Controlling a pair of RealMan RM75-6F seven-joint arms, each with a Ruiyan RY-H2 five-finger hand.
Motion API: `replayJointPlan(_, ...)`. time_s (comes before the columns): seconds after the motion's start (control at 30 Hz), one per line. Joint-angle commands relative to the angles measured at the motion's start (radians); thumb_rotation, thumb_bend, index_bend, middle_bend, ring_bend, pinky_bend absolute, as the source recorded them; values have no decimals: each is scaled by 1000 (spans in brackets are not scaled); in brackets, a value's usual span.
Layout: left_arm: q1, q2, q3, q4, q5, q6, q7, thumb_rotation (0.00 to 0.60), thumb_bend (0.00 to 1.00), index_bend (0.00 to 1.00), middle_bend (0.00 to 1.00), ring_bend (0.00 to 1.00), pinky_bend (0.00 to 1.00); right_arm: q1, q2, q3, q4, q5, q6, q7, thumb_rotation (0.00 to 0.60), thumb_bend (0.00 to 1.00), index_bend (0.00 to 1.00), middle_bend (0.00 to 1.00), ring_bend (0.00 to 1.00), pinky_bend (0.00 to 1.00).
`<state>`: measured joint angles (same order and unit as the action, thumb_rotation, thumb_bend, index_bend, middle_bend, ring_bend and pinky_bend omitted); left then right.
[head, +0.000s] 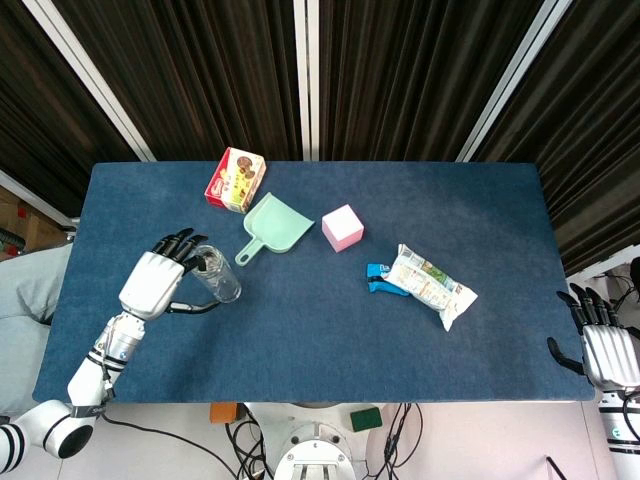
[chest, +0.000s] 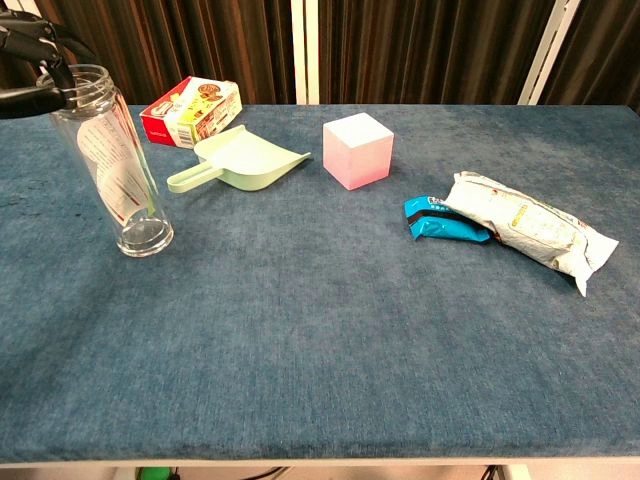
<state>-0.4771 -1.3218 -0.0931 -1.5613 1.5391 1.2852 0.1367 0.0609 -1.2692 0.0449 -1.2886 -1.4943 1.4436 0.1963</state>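
A clear glass jar with a printed label stands upright on the blue table at the left. My left hand is right beside it, fingers spread at the jar's rim and thumb reaching round its near side. The chest view shows the jar at the left, with the dark fingertips at its rim in the top left corner. Whether they press on the glass is unclear. My right hand hangs off the table's right edge, fingers apart, holding nothing.
A mint green dustpan lies just right of the jar, a red snack box behind it. A pink cube sits mid-table. Further right lie a blue packet and a white snack bag.
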Motion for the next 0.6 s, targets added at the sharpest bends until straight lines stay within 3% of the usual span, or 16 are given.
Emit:
replayJointPlan(0.03, -1, -5, 1, 4, 5, 3, 8, 38, 0, 487, 161, 90, 216, 0, 0, 0, 0, 0, 0, 0, 600, 327, 154, 36, 0, 113)
replayJointPlan(0.6, -5, -23, 6, 23, 23, 9, 66, 35, 0, 487, 161, 91, 214, 1, -7, -2, 12, 4, -9, 7, 600, 327, 155, 36, 0, 113)
